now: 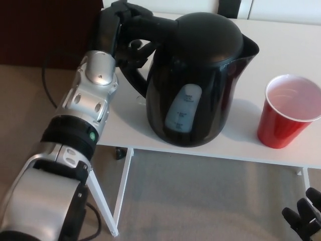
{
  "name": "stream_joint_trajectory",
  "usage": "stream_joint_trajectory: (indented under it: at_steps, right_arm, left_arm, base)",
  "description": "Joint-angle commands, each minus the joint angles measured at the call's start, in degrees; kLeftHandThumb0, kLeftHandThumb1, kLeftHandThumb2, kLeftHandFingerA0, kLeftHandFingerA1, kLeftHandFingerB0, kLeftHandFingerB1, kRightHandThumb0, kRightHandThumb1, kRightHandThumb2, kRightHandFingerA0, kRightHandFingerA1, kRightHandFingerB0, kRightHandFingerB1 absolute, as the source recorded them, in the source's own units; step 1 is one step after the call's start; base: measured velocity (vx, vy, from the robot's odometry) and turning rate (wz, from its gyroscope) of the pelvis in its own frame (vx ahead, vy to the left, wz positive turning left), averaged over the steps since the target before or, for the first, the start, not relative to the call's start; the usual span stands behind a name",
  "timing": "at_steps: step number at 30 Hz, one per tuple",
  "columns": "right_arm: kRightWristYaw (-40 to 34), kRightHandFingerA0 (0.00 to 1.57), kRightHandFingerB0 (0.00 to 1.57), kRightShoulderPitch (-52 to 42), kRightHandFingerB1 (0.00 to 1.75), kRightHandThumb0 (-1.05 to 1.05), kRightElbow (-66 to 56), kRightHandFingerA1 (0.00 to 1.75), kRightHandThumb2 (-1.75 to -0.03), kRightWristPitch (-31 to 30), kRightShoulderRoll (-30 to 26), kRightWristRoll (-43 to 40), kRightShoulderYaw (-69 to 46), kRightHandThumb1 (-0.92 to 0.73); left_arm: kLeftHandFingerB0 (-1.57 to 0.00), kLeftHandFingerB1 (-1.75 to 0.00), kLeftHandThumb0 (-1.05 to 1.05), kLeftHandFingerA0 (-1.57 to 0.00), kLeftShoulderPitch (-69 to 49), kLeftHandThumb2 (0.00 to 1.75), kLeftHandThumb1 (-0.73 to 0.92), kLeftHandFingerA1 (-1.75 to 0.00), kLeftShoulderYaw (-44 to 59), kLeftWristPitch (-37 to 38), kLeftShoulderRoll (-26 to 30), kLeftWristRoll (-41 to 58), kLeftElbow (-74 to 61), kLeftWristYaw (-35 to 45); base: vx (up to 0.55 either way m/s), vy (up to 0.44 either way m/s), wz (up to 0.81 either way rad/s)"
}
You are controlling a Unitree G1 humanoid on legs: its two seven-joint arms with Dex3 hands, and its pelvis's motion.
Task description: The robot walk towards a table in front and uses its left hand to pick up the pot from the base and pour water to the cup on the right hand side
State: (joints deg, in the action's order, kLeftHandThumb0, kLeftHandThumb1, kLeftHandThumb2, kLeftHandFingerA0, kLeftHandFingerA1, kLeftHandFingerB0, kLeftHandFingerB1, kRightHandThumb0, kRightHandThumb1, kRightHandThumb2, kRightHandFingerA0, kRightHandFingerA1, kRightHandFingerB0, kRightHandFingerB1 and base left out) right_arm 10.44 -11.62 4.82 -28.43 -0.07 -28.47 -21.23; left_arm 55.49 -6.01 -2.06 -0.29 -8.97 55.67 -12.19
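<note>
A black electric pot (200,80) stands upright on the white table (286,35), with its spout toward the right and a water gauge on its front. No separate base shows under it. My left hand (126,31) is at the pot's handle (134,75), with fingers over the top of the handle and the thumb inside the loop, closed around it. A red cup (285,113) stands to the right of the pot, apart from it, with a pale inside. My right hand (305,221) hangs low at the bottom right, below the table, holding nothing, fingers apart.
The table's front edge (210,153) runs just below the pot and cup, with white legs (103,201) and grey carpet underneath. A dark panel (45,30) stands at the far left behind my arm. A dark object (228,7) sits at the table's back edge.
</note>
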Motion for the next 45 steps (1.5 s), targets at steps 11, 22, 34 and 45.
stream_joint_trajectory:
  at_steps: [11, 22, 34, 45]
  right_arm:
    - [-1.4, 0.23, 0.15, 1.4, 0.33, -0.36, -0.5, 0.45, -0.6, -1.1, 0.0, -1.6, -0.9, -0.66]
    - [-1.3, 0.24, 0.14, 1.9, 0.33, -0.38, 0.5, 0.45, -0.6, 0.1, -0.3, -0.7, -0.2, -0.66]
    - [-1.0, 0.24, 0.14, 2.6, 0.34, -0.4, 1.4, 0.5, -0.6, 0.4, -0.6, -0.5, 0.1, -0.65]
    - [-2.1, 0.25, 0.16, 2.4, 0.35, -0.39, -0.3, 0.52, -0.6, -0.6, -0.5, -0.3, 0.8, -0.67]
  left_arm:
    - [-0.63, -1.75, -0.13, -0.79, 3.2, 0.53, 0.61, -1.75, 2.3, 4.8, -1.2, -0.5, 4.1, -5.9]
    - [-0.69, -1.61, -0.19, -0.83, 4.3, 0.56, 0.58, -1.67, 3.9, 5.4, -0.5, 0.8, 1.7, -3.7]
    - [-0.7, -1.59, -0.25, -0.88, 9.4, 0.56, 0.55, -1.06, 1.7, 0.9, -1.8, -2.2, -5.3, -4.5]
    - [-0.78, -1.31, -0.2, -0.77, 14.0, 0.57, 0.53, -1.5, -1.8, -5.5, -5.8, -3.7, -12.3, -2.5]
  base:
    - [0.0, 0.0, 0.0]
    - [0.0, 0.0, 0.0]
    - [0.0, 0.0, 0.0]
    - [0.0, 0.0, 0.0]
